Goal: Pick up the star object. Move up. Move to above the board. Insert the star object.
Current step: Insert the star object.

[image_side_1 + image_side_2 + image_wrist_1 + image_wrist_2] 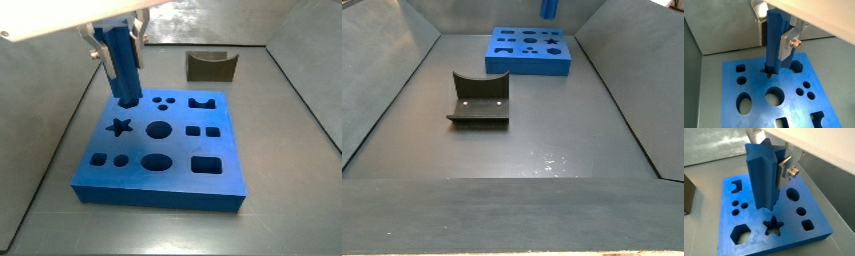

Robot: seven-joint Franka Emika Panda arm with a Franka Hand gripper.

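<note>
The parallel-jaw gripper (777,163) hangs above the large flat blue slab with cut-out holes, the board (214,195), its silver finger plates (789,42) clamped on the tall, slim blue ridged peg, the star object (762,175). In one side view the peg stands upright, its lower end near the board's top face, just beside the star-shaped hole (119,126). A dark olive-brown notched block (478,100) rests on the floor, well apart from the board.

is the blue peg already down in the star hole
No, the blue peg hangs in the tool above the board, and in a wrist view the star hole is open and empty.
</note>
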